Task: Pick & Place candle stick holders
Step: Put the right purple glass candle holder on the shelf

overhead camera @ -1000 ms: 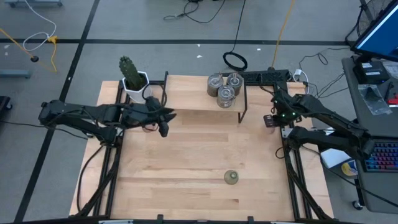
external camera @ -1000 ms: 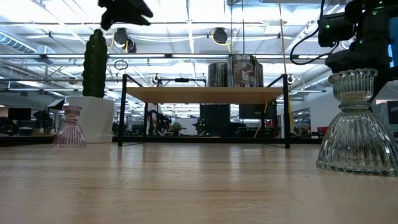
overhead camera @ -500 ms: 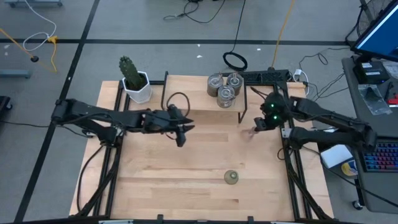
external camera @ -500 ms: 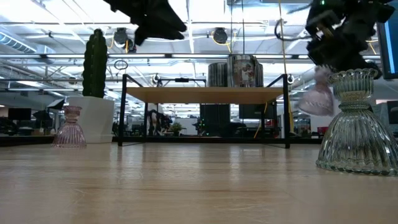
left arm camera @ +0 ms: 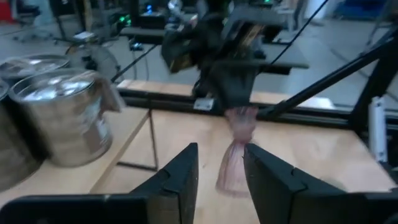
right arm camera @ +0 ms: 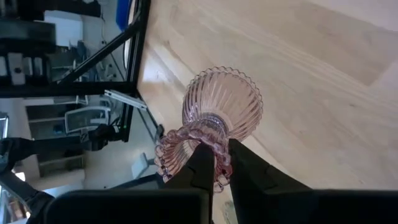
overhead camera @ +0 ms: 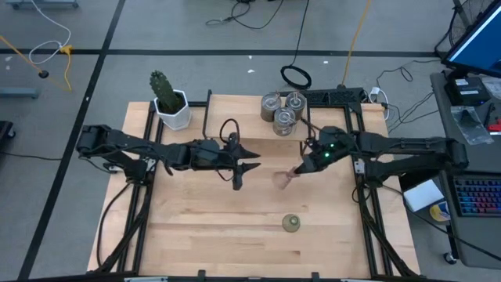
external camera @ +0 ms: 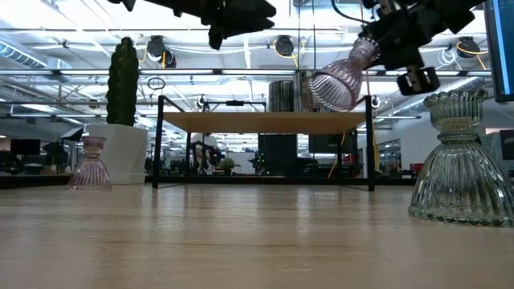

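Our right gripper [overhead camera: 300, 168] is clamped on the pink glass holder [overhead camera: 283, 178] mid-air over table center, tilted sideways, foot toward left gripper [overhead camera: 239, 174], which is part-open w/ nothing held, closest for handoff imo.

place: lab/workshop | evid: floor cables [overhead camera: 258, 12], monitor [overhead camera: 477, 35], keyboard [overhead camera: 479, 197], ceiling strip lights [external camera: 72, 16]

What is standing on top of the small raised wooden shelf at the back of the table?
Three silvery metal cylinders stand clustered on the raised shelf. In the low view only two show; the third is covered behind them. Nothing else is visible there.
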Robot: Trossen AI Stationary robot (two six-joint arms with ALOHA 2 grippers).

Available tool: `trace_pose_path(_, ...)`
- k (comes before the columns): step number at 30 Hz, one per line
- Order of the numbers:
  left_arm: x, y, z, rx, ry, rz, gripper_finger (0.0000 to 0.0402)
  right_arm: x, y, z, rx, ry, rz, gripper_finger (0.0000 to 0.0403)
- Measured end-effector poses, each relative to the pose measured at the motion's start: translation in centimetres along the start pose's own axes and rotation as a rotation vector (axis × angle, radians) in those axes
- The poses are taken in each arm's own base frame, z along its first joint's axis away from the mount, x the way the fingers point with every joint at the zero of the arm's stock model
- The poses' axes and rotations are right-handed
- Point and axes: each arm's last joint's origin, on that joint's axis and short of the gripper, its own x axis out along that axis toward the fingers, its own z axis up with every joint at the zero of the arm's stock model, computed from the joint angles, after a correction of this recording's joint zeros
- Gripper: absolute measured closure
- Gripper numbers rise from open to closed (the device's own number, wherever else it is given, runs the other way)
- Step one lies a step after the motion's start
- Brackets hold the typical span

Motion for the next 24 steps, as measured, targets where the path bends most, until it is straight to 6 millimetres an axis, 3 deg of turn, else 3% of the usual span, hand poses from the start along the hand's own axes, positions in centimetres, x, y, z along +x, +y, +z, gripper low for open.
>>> trace_pose_path(8,0.0,-0.4,0.3,-0.001,-0.027,-0.066,0.0201,2.8,0.4,1.1,0.004,0.032,0.024,0.0384)
trace_pose_path(14,-0.1,-0.8,0.3,0.021,-0.016,-0.087,0.0155,3.7,2.2,2.3,-0.043,0.028,0.031,0.0384)
trace_pose_path(24,-0.3,-2.0,-0.6,0.013,0.062,-0.115,0.0135,5.1,5.3,4.2,-0.14,0.043,-0.012,0.0384)
